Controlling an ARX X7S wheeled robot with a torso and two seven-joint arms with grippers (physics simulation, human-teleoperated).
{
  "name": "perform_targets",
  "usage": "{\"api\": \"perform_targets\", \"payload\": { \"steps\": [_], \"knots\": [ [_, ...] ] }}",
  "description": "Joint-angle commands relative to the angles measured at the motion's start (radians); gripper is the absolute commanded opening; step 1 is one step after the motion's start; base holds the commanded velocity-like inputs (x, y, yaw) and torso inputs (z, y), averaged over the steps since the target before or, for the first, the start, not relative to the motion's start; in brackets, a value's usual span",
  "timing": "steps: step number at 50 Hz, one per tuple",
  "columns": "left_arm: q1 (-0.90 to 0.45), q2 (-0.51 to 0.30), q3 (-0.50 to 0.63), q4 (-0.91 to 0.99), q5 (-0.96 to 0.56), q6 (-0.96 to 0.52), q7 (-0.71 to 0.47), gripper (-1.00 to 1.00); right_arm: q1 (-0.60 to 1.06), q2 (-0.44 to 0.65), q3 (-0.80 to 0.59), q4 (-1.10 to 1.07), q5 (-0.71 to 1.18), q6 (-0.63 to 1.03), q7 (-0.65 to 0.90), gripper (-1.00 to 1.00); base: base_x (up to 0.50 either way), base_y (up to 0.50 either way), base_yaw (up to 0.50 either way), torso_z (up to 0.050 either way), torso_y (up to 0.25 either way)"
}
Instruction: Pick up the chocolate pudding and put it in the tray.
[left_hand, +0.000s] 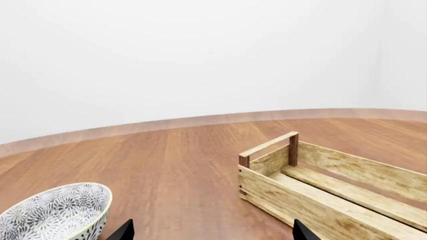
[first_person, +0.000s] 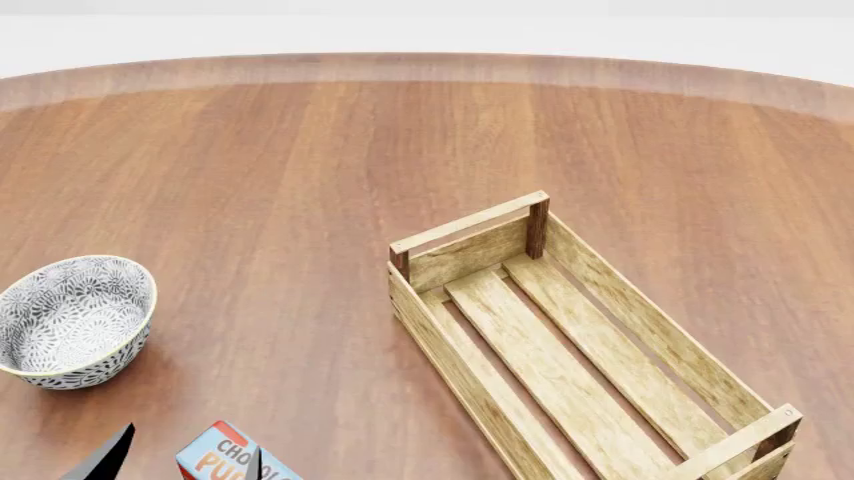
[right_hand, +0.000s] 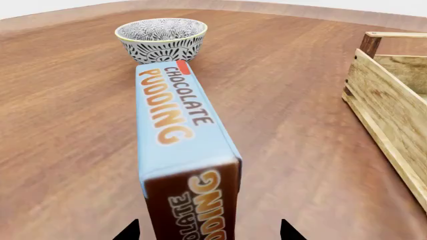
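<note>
The chocolate pudding (right_hand: 180, 125), a carton with a light-blue top and dark brown end, lies on the wooden table, its near end between my right gripper's (right_hand: 208, 232) open fingertips, with gaps on both sides. It also shows at the head view's bottom edge (first_person: 220, 455). The tray (first_person: 574, 350), a light wood slat crate, stands empty to the right; it also shows in the left wrist view (left_hand: 333, 190) and the right wrist view (right_hand: 393, 100). My left gripper (left_hand: 210, 232) is open and empty over bare table; the right one's dark fingertips (first_person: 107, 455) show at the head view's bottom left.
A round grey-white patterned bowl (first_person: 74, 320) stands left of the crate, just beyond the pudding's far end (right_hand: 162, 37); it also shows in the left wrist view (left_hand: 57, 212). The round table's far rim (first_person: 427, 70) curves behind.
</note>
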Motion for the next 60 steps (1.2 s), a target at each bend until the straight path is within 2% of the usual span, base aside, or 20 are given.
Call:
{"api": "perform_targets", "payload": {
  "steps": [1,60],
  "knots": [
    [-0.006,-0.003,0.008,-0.014,-0.005,0.008,-0.004,1.0,0.026,-0.016,-0.013,0.06,0.003,-0.025,0.0,1.0,0.0,0.0,0.0,0.0,0.0],
    [-0.013,-0.017,0.041,-0.035,-0.028,0.028,-0.034,1.0,0.054,-0.008,-0.064,0.024,0.047,-0.002,0.022,1.0,0.0,0.0,0.0,0.0,0.0]
  ]
}}
